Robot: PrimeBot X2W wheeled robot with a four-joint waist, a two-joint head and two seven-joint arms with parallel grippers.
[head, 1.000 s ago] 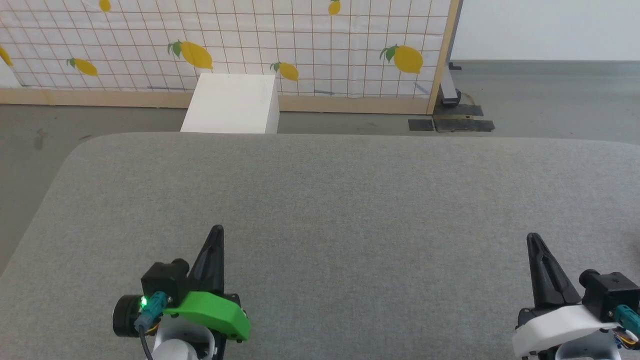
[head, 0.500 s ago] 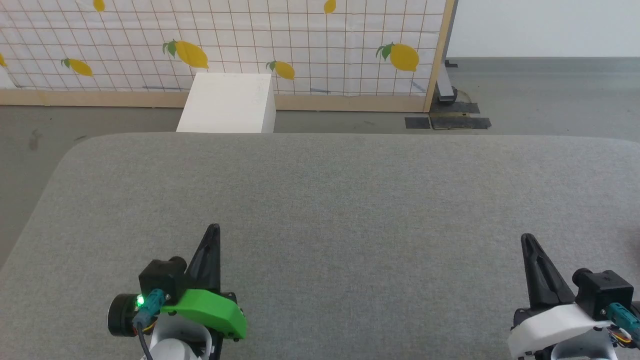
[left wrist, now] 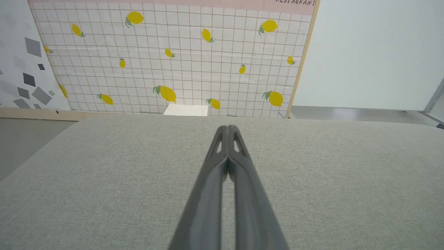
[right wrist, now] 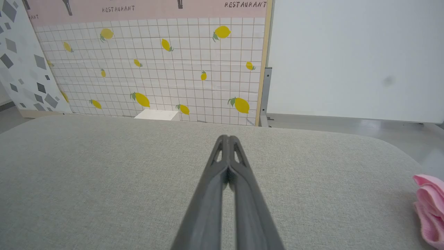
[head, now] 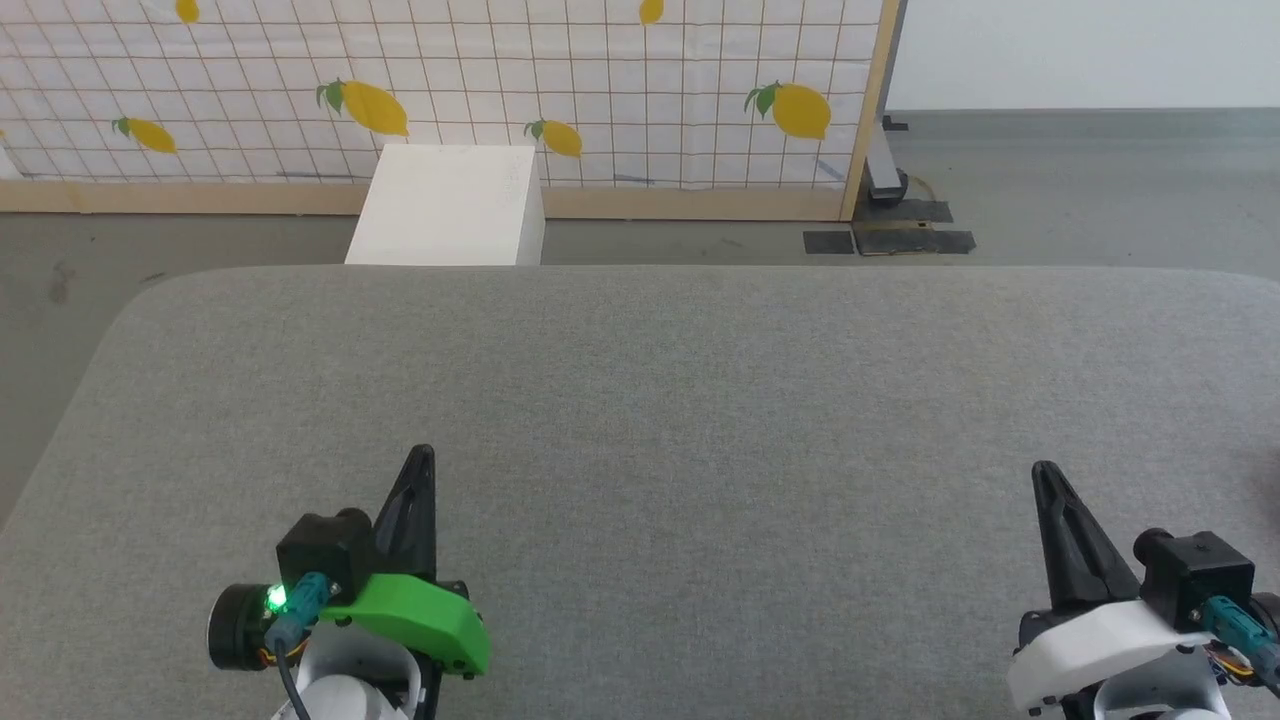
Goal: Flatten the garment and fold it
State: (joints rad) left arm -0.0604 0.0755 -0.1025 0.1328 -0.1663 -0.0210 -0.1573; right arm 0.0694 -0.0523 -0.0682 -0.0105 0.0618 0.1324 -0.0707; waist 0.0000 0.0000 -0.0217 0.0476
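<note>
Both were pressed together, left claw [head: 420, 462] and right claw [head: 1043, 478], pinching nothing, parked low over the grey padded tabletop [head: 700, 380]; likely a start pose. The garment [right wrist: 429, 208] sat bunched well off to the right claw's right. Flattening not begun, 0 folds.

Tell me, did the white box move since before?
No. The white box keeps its spot against the lemon panel; the whole head view slid left, so the camera moved.
</note>
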